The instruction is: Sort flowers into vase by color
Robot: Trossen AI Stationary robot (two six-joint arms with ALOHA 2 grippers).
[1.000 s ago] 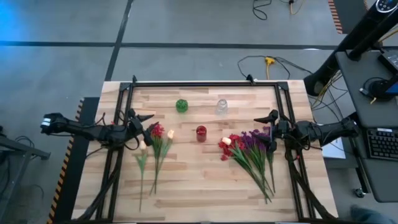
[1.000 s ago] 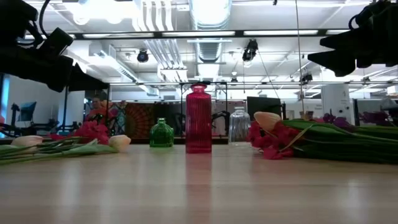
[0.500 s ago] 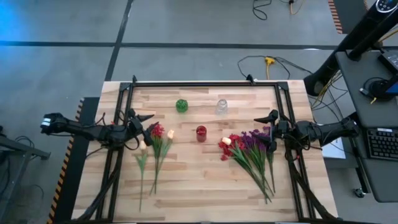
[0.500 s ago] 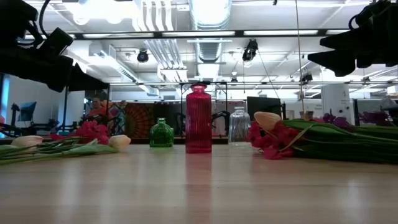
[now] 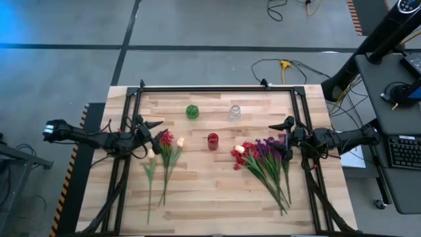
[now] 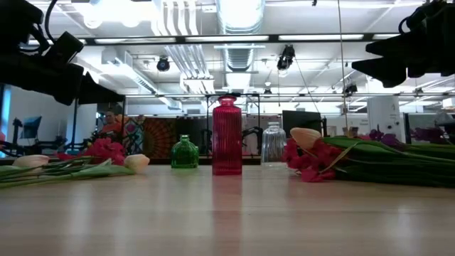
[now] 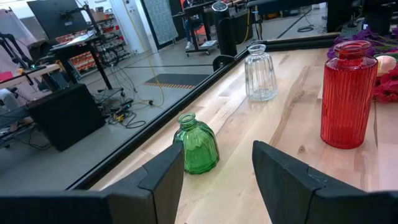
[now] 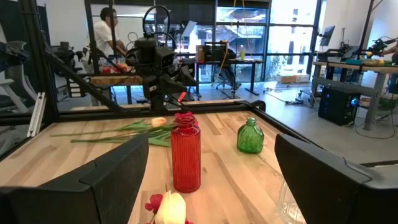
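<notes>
Three small vases stand upright on the wooden table: a green vase, a clear vase and a red vase. Two bunches of flowers lie flat on their stems. The left bunch has red and cream blossoms. The right bunch has red, purple and cream ones. My left gripper hovers open at the table's left edge beside the left bunch, nothing between its fingers. At the right edge, above the right bunch's blossoms, my right gripper stands wide open and empty.
A black metal frame runs round the table's edges. Bare wood lies between the two bunches and along the near edge. Beyond the table stand desks, cables and a person in the far room.
</notes>
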